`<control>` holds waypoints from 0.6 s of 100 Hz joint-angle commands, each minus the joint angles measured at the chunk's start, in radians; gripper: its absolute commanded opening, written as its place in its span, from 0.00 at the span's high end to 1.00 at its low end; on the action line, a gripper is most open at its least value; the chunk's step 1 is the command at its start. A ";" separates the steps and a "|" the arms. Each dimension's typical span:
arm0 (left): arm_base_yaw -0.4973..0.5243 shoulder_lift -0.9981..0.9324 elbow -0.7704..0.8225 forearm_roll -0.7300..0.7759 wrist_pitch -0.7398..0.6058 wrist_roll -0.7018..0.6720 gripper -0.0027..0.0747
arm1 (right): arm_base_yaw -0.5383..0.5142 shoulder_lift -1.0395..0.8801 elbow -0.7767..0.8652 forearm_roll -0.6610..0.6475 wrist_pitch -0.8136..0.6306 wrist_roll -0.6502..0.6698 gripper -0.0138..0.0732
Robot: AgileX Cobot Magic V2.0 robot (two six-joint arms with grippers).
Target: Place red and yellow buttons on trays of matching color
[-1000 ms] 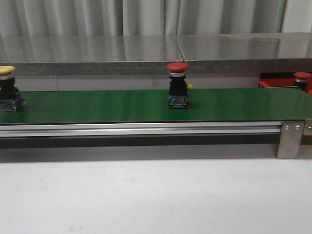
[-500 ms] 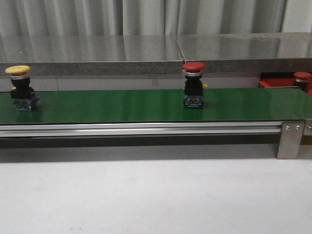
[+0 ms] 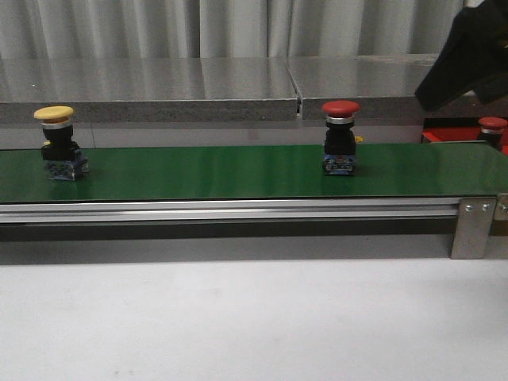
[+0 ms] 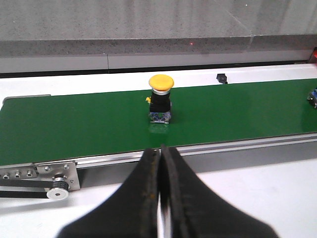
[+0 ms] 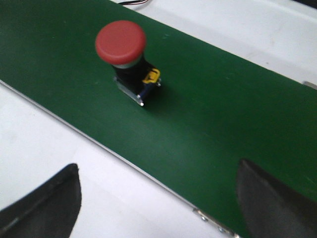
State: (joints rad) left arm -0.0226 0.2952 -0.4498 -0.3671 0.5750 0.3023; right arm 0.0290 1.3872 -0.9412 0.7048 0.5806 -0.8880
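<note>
Left gripper (image 4: 161, 163): fingers pressed together, holding nothing, near side of the belt.
Right gripper (image 5: 158, 198): fingers spread wide, empty, above the belt's near edge.
Belt (image 3: 198, 171): green, carries two upright buttons, well apart.
Yellow button (image 3: 59, 144): left end.
Red button (image 3: 340, 136): right of middle.
Red tray (image 3: 444, 135): behind the belt's right end, another red button (image 3: 492, 129) on it.

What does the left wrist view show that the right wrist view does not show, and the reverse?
Only the left wrist view shows the yellow button and the shut left hand. Only the right wrist view shows the red button close up and the open right hand, its fingers wide apart. Both show the green belt with a button upright on it.
</note>
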 commanded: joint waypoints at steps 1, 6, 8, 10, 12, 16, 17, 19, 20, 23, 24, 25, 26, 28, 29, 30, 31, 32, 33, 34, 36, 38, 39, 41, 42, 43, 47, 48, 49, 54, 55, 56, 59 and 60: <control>-0.009 0.009 -0.026 -0.027 -0.068 0.000 0.99 | 0.027 0.047 -0.075 0.030 -0.050 -0.021 0.12; -0.009 0.009 -0.026 -0.027 -0.068 0.000 0.99 | 0.038 0.082 -0.098 0.030 -0.062 -0.023 0.12; -0.009 0.009 -0.026 -0.027 -0.068 0.000 0.99 | 0.040 0.097 -0.107 0.030 -0.066 -0.023 0.12; -0.009 0.009 -0.026 -0.027 -0.068 0.000 0.99 | 0.040 0.107 -0.117 0.030 -0.068 -0.023 0.12; -0.009 0.009 -0.026 -0.027 -0.068 0.000 0.99 | 0.040 0.121 -0.124 0.030 -0.068 -0.023 0.12; -0.009 0.009 -0.026 -0.027 -0.068 0.000 0.99 | 0.040 0.149 -0.145 0.030 -0.061 -0.023 0.12; -0.009 0.009 -0.026 -0.027 -0.068 0.000 0.99 | 0.040 0.153 -0.152 0.030 -0.060 -0.023 0.12; -0.009 0.009 -0.026 -0.027 -0.068 0.000 0.99 | 0.040 0.167 -0.159 0.030 -0.056 -0.023 0.12; -0.009 0.009 -0.026 -0.027 -0.068 0.000 0.99 | 0.040 0.175 -0.166 0.030 -0.054 -0.023 0.12; -0.009 0.009 -0.026 -0.027 -0.068 0.000 0.99 | 0.040 0.192 -0.179 0.030 -0.048 -0.028 0.12; -0.009 0.009 -0.026 -0.027 -0.068 0.000 0.99 | 0.040 0.195 -0.185 0.030 -0.047 -0.029 0.12; -0.009 0.009 -0.026 -0.027 -0.068 0.000 0.99 | 0.040 0.203 -0.188 0.030 -0.045 -0.029 0.12; -0.009 0.009 -0.026 -0.027 -0.068 0.000 0.99 | 0.040 0.207 -0.191 0.030 -0.043 -0.030 0.12; -0.009 0.009 -0.026 -0.027 -0.068 0.000 0.99 | 0.040 0.218 -0.201 0.030 -0.039 -0.030 0.12; -0.009 0.009 -0.026 -0.027 -0.068 0.000 0.99 | 0.040 0.226 -0.206 0.030 -0.038 -0.030 0.12; -0.009 0.009 -0.026 -0.027 -0.068 0.000 0.99 | 0.040 0.230 -0.210 0.030 -0.038 -0.031 0.12; -0.009 0.009 -0.026 -0.027 -0.068 0.000 0.99 | 0.040 0.233 -0.213 0.030 -0.038 -0.031 0.12; -0.009 0.009 -0.026 -0.027 -0.068 0.000 0.99 | 0.040 0.240 -0.219 0.030 -0.036 -0.031 0.12; -0.009 0.009 -0.026 -0.027 -0.068 0.000 0.99 | 0.040 0.244 -0.222 0.030 -0.036 -0.032 0.12; -0.009 0.009 -0.026 -0.027 -0.068 0.000 0.99 | 0.040 0.251 -0.227 0.030 -0.035 -0.032 0.12; -0.009 0.009 -0.026 -0.027 -0.068 0.000 0.99 | 0.040 0.261 -0.236 0.030 -0.034 -0.035 0.12; -0.009 0.009 -0.026 -0.027 -0.068 0.000 0.99 | 0.040 0.268 -0.243 0.030 -0.032 -0.039 0.12; -0.009 0.009 -0.026 -0.027 -0.068 0.000 0.99 | 0.040 0.273 -0.246 0.030 -0.032 -0.042 0.12; -0.009 0.009 -0.026 -0.027 -0.068 0.000 0.99 | 0.040 0.282 -0.253 0.030 -0.031 -0.047 0.12; -0.009 0.009 -0.026 -0.027 -0.068 0.000 0.99 | 0.040 0.285 -0.255 0.030 -0.030 -0.051 0.12; -0.009 0.009 -0.026 -0.027 -0.068 0.000 0.99 | 0.040 0.290 -0.260 0.030 -0.030 -0.053 0.12; -0.009 0.009 -0.026 -0.027 -0.068 0.000 0.99 | 0.040 0.303 -0.271 0.030 -0.027 -0.064 0.12; -0.009 0.009 -0.026 -0.027 -0.068 0.000 0.99 | 0.040 0.307 -0.275 0.030 -0.027 -0.064 0.12; -0.009 0.009 -0.026 -0.027 -0.068 0.000 0.99 | 0.040 0.309 -0.278 0.030 -0.027 -0.067 0.12; -0.009 0.009 -0.026 -0.027 -0.068 0.000 0.99 | 0.040 0.323 -0.292 0.030 -0.025 -0.073 0.12; -0.009 0.009 -0.026 -0.027 -0.068 0.000 0.99 | 0.040 0.327 -0.295 0.030 -0.025 -0.073 0.12; -0.009 0.009 -0.026 -0.027 -0.068 0.000 0.99 | 0.040 0.329 -0.297 0.030 -0.025 -0.074 0.12; -0.009 0.009 -0.026 -0.027 -0.068 0.000 0.99 | 0.040 0.336 -0.305 0.030 -0.024 -0.074 0.12; -0.009 0.009 -0.026 -0.027 -0.068 0.000 0.99 | 0.040 0.339 -0.306 0.030 -0.024 -0.074 0.12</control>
State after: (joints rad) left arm -0.0226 0.2952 -0.4498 -0.3671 0.5750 0.3023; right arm 0.0697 1.7492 -1.1974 0.7077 0.5657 -0.9406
